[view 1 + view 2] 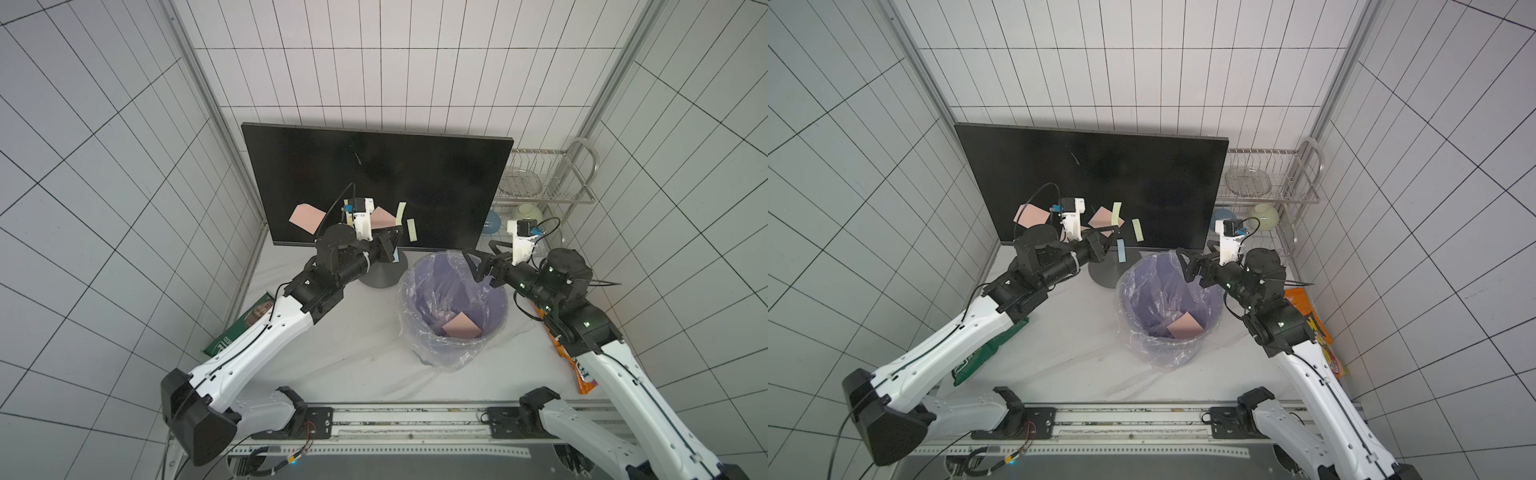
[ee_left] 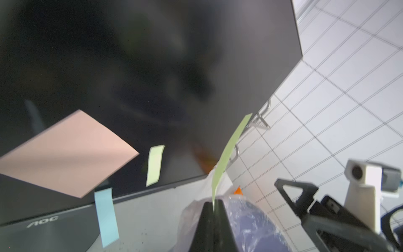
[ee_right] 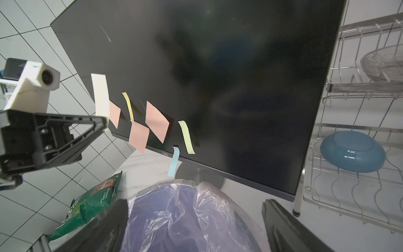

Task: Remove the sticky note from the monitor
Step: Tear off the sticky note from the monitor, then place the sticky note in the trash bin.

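The left claw [image 2: 214, 204] was clamped on a pale green strip [image 2: 229, 152], its arm stretched toward 12 o'clock; the right claw [image 1: 478, 249] stood apart above the bin [image 1: 500, 316]; the monitor [image 1: 415, 166] stood upright at 12 o'clock on the tabletop [image 1: 353, 332]; the right wrist view showed three pink notes [image 3: 157, 122], two yellow strips [image 3: 186, 137] and one blue strip [image 3: 174, 161] on it; one pink square [image 1: 461, 326] lay in the bin.
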You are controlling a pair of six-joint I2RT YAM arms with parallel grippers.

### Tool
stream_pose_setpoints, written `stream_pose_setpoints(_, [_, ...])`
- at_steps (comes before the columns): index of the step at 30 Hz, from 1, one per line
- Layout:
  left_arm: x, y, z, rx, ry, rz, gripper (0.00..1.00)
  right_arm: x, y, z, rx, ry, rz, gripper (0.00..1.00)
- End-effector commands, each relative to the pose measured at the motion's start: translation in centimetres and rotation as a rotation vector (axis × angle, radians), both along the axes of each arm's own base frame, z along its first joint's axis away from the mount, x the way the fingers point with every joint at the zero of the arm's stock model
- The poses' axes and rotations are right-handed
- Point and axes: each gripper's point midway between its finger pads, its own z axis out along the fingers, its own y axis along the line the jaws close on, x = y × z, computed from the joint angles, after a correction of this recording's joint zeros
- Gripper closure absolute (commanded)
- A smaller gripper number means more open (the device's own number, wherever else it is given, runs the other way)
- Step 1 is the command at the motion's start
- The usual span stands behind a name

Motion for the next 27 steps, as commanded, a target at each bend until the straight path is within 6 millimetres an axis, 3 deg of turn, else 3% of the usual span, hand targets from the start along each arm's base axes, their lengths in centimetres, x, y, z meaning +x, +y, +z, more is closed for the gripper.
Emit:
stream_pose_setpoints(1, [-2.3, -1.5, -1.2, 0.171, -0.055, -0.009, 1.0, -0.6, -1.8, 1.7, -0.039, -0.059, -0.077, 0.01])
stream_pose_setpoints(7, [-6.3, -7.4, -5.0, 0.354, -0.082, -0.137, 1.0, -1.2, -4.0, 2.5, -0.087, -0.093, -0.169, 0.01])
stream_pose_setpoints(9, [-7.0, -8.9, -5.4, 0.389, -0.087, -0.174, 1.0, -1.4, -4.3, 2.5, -0.096, -0.095, -0.177, 0.01])
stream_pose_setpoints(11, [-7.3, -9.7, -5.8, 0.42, -0.09, -0.193, 0.92, -1.5, -4.6, 2.5, -0.103, -0.095, -0.185, 0.01])
stream_pose_setpoints(13, [-7.4, -10.0, -5.7, 0.422, -0.088, -0.208, 0.76, -1.6, -4.8, 2.4, -0.11, -0.096, -0.192, 0.01])
stream_pose_setpoints(19, [-7.8, -10.0, -4.3, 0.402, -0.118, -0.229, 0.41, -1.6, -5.2, 2.2, -0.128, -0.098, -0.211, 0.01])
stream_pose_setpoints(22, [-7.6, -9.2, -3.2, 0.399, -0.126, -0.218, 0.37, -1.5, -5.3, 2.1, -0.133, -0.098, -0.217, 0.01])
stream_pose_setpoints(27, [-4.7, -4.9, -0.9, 0.291, -0.072, -0.165, 0.34, -1.3, -4.5, 1.9, -0.116, -0.086, -0.185, 0.01])
